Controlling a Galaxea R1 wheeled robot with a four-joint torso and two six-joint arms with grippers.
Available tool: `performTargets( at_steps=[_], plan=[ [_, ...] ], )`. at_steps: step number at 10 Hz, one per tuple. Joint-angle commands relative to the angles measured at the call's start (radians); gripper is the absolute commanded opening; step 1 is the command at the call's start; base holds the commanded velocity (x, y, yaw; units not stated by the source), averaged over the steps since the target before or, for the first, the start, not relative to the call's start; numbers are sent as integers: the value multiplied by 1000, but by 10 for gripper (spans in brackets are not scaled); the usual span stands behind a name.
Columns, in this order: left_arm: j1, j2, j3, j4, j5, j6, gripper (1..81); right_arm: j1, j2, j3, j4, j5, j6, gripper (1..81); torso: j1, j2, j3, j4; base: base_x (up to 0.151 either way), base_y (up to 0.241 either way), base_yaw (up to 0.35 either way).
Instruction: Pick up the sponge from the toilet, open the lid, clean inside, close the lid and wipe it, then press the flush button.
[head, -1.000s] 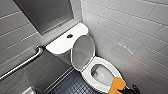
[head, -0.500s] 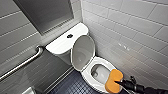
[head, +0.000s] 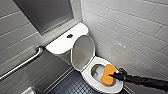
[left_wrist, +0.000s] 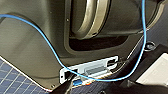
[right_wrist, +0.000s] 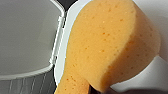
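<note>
Sponge: orange sponge (head: 107, 74) at lower right of the head view, over the right side of the bowl opening and overlapping the seat rim; whether it touches the porcelain I cannot tell.
Right gripper: the right gripper (head: 115, 75) reaches in from the lower right, jaws closed on the sponge's middle.
Lid: lid (head: 83, 52) is raised, standing nearly upright against the tank at centre frame.
Toilet: white toilet (head: 86, 73) on a dark tiled floor (head: 71, 86).
Button: dark flush button (head: 70, 36) on the tank top, upper centre, well apart from the sponge.
Bowl contents: shadowed grey inside, nothing lying in it that I can make out; water cannot be confirmed.
Risk, drop: the soft sponge is pinched only at its middle, so scrubbing pressure could probably pull it free into the bowl.
Risk, lid: a knock from the arm might tip the lid down onto it.
</note>
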Motion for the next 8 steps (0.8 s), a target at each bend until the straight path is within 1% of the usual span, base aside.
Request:
performTargets(
  at_steps=[1, 4, 5, 7, 8],
  plan=[
    [41, 0, 5, -1, 76, 7, 811, 236, 207, -222, -19, -230, 3, 10, 0, 0, 0, 0, 0, 0, 0],
    [40, 1, 5, -1, 77, 7, 811, 274, 313, -294, -51, -267, 3, 10, 0, 0, 0, 0, 0, 0, 0],
    [41, 1, 5, -1, 77, 7, 811, 280, 351, -335, -68, -279, 3, 10, 0, 0, 0, 0, 0, 0, 0],
    [40, 3, 5, -5, 77, 7, 811, 303, 430, -433, -124, -339, 3, 10, 0, 0, 0, 0, 0, 0, 0],
    [41, 3, 5, -8, 77, 7, 811, 303, 454, -481, -131, -344, 0, 10, 0, 0, 0, 0, 0, 0, 0]
  ],
)
